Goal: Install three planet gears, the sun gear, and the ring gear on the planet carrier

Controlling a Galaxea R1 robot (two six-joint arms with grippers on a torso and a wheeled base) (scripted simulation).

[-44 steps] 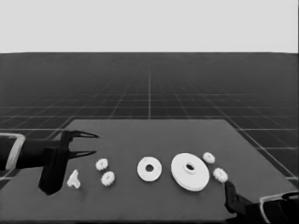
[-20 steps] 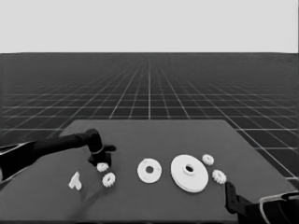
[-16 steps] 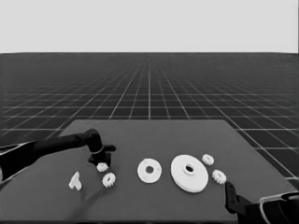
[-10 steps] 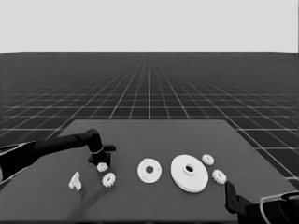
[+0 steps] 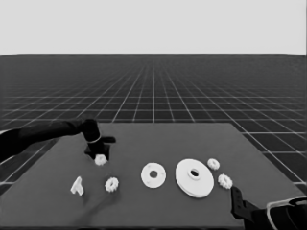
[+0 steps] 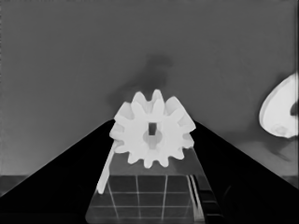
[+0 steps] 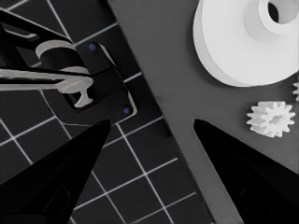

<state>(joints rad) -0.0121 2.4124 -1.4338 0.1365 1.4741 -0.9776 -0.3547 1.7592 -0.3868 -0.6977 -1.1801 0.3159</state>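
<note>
My left gripper reaches in from the left and points down over one planet gear above the table's left part. In the left wrist view this gear sits between my fingers, one on each side, and the left gripper is closed on it. A second gear lies nearer the front. The planet carrier, the smaller round part, lies mid-table. Right of it is the ring gear, the larger round part, with two more gears beside it. My right gripper waits open at the lower right corner.
A thin white piece lies near the front left. The right wrist view shows the right gripper over the table's corner, with the larger round part, a gear and dark machinery past the edge.
The left arm has swung in from its waiting spot at the left edge to stand over the gear. Over the last second it has risen, lifting the gear off the table. The right arm has stayed still.
</note>
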